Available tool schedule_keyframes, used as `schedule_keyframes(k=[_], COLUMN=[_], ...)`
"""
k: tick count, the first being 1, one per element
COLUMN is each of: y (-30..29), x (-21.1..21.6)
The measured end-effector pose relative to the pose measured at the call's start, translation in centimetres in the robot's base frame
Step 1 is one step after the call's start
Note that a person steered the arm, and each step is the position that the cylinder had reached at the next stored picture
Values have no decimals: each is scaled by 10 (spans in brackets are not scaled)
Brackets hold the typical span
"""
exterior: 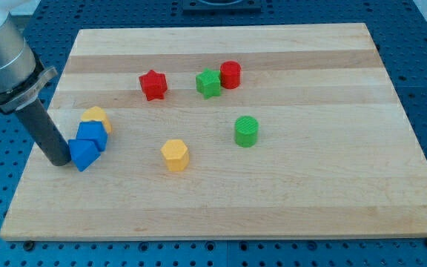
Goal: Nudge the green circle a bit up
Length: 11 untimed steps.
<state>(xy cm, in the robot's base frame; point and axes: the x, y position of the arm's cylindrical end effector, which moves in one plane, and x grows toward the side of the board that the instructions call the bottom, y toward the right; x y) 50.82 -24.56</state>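
Green circle block [246,130] sits right of centre on the pale wooden surface [310,200], well apart from my tip [60,160], which is down at the view's left, touching the blue triangular block [83,154]. No end effector here, just a dark rod, holding nothing.

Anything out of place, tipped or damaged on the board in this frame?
Nothing is damaged or spilled. One oddity: my tip sits at the view's left, against the blue blocks, far from the green circle it should nudge. The green star touches the red cylinder, but both stand upright.
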Motion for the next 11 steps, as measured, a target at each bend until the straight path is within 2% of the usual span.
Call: schedule_keyframes(k=[2,3,4,5,6,7,8,9,10,11], y=[4,-9,4,71,162,250,303,301,279,257], x=[18,65,100,108,108,108,71,56,6,-6])
